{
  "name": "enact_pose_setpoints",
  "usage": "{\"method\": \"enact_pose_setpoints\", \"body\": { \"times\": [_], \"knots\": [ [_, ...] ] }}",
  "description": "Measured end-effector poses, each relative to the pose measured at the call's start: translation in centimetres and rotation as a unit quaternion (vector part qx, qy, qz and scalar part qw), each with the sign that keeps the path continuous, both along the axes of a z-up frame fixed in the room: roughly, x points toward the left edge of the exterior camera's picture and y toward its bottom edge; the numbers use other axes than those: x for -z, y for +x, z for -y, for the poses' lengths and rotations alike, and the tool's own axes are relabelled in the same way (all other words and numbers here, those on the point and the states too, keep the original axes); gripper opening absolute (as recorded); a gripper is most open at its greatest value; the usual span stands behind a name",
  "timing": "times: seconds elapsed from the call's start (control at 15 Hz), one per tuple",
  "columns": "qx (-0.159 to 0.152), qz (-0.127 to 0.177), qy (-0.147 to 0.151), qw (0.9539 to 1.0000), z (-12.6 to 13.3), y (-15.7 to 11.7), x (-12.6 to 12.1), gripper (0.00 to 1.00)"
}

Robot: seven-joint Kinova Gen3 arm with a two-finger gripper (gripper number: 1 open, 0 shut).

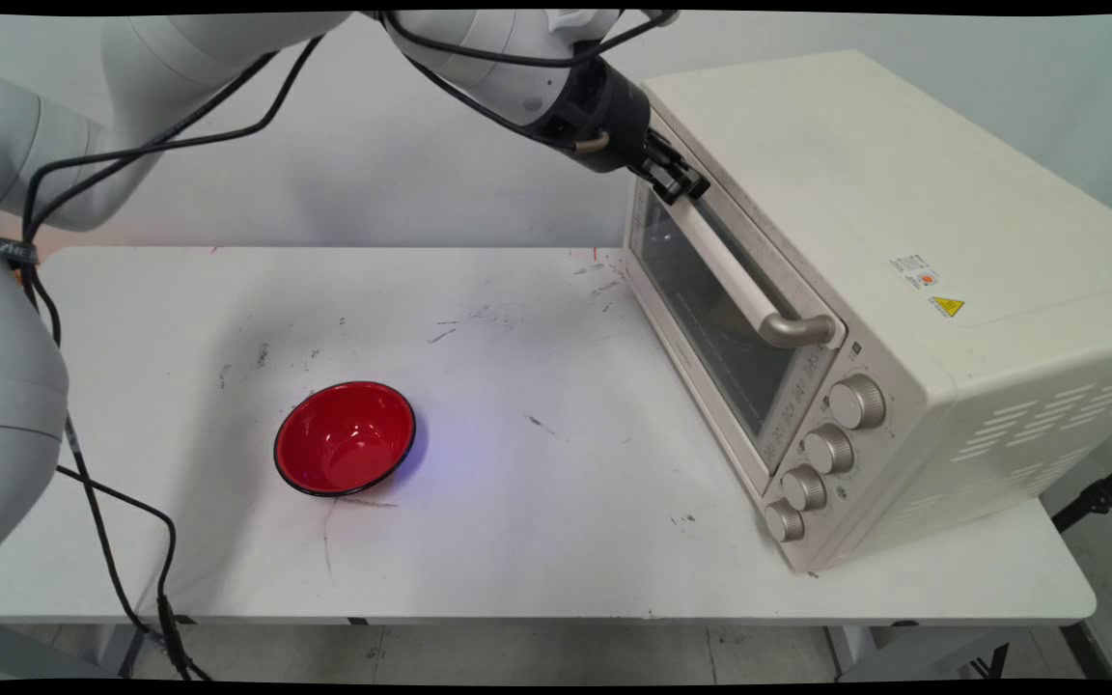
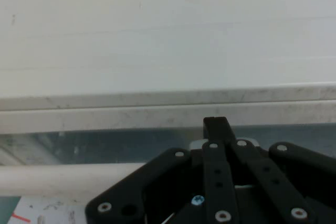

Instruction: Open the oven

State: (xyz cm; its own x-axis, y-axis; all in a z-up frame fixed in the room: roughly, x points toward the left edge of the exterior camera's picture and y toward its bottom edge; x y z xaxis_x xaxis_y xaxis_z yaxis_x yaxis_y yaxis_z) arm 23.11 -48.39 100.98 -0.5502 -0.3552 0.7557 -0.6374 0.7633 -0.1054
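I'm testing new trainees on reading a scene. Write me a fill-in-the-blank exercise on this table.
1. The bowl on the white table is ____ inside.
2. The gripper is at the top edge of the toaster oven's ____.
3. The oven's front panel carries ____ knobs.
4. The oven door's handle lies below its top edge, and the door is ____.

Missing words: red; door; four; shut

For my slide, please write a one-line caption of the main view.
Kinova gripper at the top edge of a closed toaster oven door, red bowl on the white table.
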Motion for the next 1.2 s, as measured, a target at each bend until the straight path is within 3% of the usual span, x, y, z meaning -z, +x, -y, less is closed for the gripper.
{"method": "enact_pose_setpoints", "body": {
  "times": [0.4,1.2],
  "knots": [
    [-0.01,0.01,0.005,0.9999,-0.8,1.1,0.2,0.0],
    [-0.019,0.021,0.027,0.9992,-3.9,6.4,1.4,0.0]
  ]
}}
